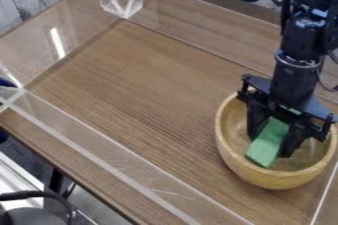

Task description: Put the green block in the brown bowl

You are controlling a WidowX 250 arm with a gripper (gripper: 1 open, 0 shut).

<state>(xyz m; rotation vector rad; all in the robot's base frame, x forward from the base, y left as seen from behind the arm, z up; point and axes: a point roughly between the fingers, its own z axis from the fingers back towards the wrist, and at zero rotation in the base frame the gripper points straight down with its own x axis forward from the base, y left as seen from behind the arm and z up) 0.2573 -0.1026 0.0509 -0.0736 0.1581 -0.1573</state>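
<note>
Claw (pixel 280 138) pointing straight down inside brown bowl (pixel 238 155) at near right, fingers straddling green block (pixel 271 142), apparently gripping it, its long axis tilted, low end toward near-left.

There is one camera, set high off a corner of the worktop (pixel 132 81) and looking down across it at a slant. It stands fairly near, and the arm (pixel 301 32) is cut off by the top right edge.
</note>
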